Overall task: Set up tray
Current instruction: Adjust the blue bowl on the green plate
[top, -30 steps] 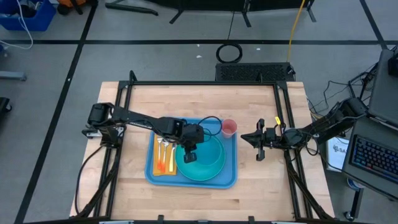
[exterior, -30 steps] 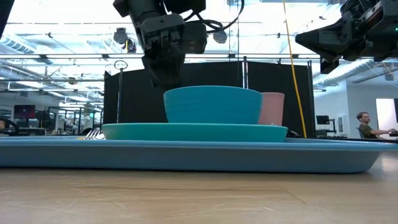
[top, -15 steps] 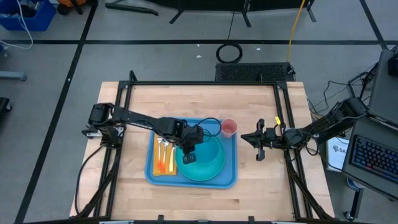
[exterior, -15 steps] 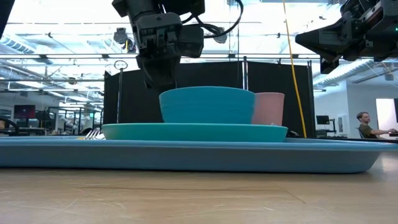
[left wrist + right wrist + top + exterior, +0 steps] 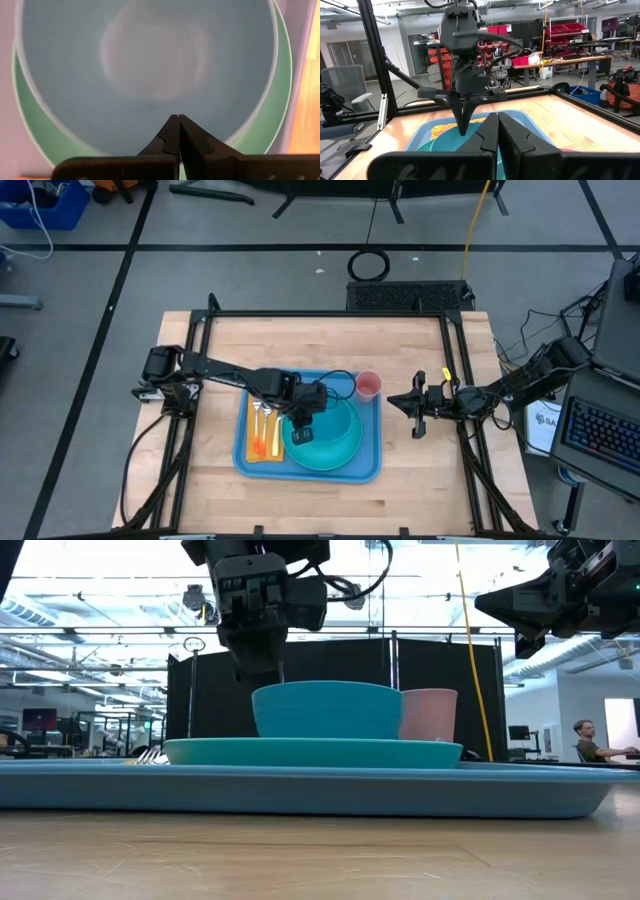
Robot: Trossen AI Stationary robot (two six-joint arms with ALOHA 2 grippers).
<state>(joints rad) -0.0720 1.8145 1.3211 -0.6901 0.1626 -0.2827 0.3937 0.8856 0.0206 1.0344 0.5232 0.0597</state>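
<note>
The large flat light-blue rectangular plastic tray (image 5: 308, 465) with rounded corners and a raised rim lies on the pale wooden counter (image 5: 330, 340), a little toward the near edge and roughly midway between the left and right edges. On the tray sits a round turquoise plastic plate (image 5: 345, 452), and inside the plate stands a round blue plastic bowl (image 5: 326, 710). Just beside the plate, at the tray's far right corner, stands a small pink plastic cup (image 5: 368, 386). Along the tray's left side lies an orange napkin (image 5: 264, 444) with silver-coloured cutlery (image 5: 263, 418) resting on it.

The left tool (image 5: 302, 430) hangs over the left part of the bowl, its 2 dark fingers (image 5: 176, 136) pressed together and gripping nothing. In the low view its tip comes down behind the bowl's rim, so whether it touches the bowl cannot be told. From the left wrist view the closed fingers point into the bowl's blue interior, with the turquoise plate showing around it.

The right tool (image 5: 420, 420) waits in the air near the counter's right edge, well apart from the tray, its fingers (image 5: 496, 134) also together and empty.

Beyond the counter, in the low view, a person (image 5: 588, 740) sits at a desk at the far right of the room.
</note>
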